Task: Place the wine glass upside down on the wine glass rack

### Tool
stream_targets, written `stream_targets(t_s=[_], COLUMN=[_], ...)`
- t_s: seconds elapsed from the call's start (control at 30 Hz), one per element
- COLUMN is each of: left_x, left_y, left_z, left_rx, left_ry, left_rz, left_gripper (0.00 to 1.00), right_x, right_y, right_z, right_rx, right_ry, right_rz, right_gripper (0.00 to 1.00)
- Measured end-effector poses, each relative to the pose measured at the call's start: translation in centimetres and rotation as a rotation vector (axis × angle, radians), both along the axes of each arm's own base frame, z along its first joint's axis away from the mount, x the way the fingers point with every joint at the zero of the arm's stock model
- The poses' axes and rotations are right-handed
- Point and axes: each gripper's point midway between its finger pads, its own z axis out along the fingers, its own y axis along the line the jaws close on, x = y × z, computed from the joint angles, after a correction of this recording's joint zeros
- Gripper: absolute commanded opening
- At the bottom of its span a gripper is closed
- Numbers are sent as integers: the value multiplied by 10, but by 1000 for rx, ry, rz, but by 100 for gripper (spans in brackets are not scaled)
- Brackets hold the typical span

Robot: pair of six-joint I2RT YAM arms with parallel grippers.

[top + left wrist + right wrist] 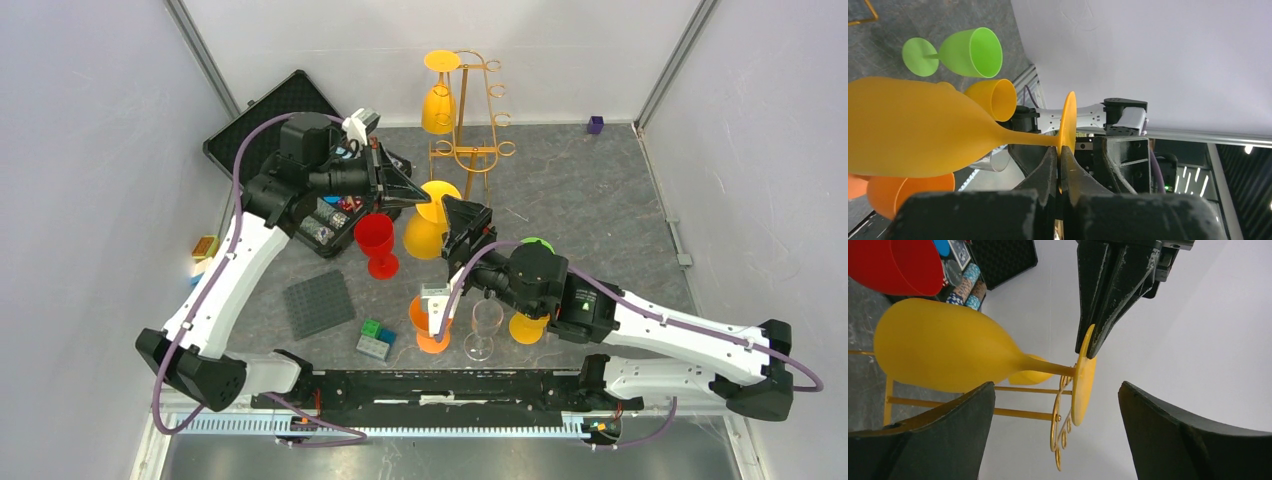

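I've got the left tool (1060, 150) clenched on the foot of the yellow wine glass (913, 132). The glass is just in front of the wine glass rack (470, 150), not on it. Right tool (1056, 387) is spread wide, gripping nothing.

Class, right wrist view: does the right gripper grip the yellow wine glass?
No; the right gripper stands open; the left gripper holds the yellow wine glass by its foot.

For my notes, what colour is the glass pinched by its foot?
Yellow. The glass shows best in the right wrist view, pinched by the left gripper.
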Motion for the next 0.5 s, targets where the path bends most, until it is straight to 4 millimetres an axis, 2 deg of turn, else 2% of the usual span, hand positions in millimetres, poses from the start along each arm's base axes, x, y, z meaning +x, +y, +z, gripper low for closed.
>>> stream_targets(t_s=[0.23,0.5], left_x=[8,19], left_y=[13,32], left_z=[-2,2], left_rx=[77,180], left_ry=[-52,-149], left_rz=[61,165], left_gripper=[2,2], right_x=[-16,-32], right_y=[12,32], right_z=[9,41], right_rx=[115,263], right_ry=[162,384], right_rz=[96,234], right_gripper=[98,98])
